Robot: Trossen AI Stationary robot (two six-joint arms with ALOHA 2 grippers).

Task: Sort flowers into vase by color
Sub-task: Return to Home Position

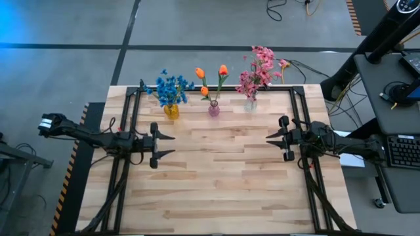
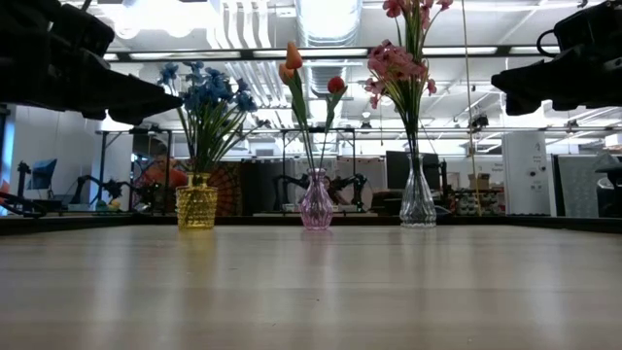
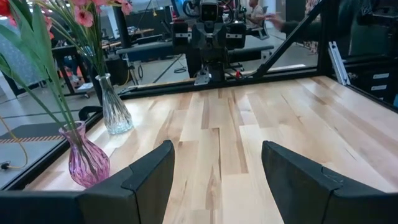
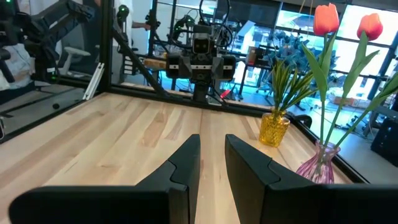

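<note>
High view: with flowers (image 1: 172, 86) already sorted, left gripper (image 1: 172, 145) gapes empty, right gripper (image 1: 268, 139) sits narrowly apart; both should retract level, clear of the vases (image 1: 214, 109).

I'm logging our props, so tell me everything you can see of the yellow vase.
The yellow vase is squat, amber and see-through like glass, with a knobbly belly and narrower neck. It stands upright on the table, at its far edge toward the left, apart from the pink vase. It holds the blue flowers. Nothing else touches it.
</note>
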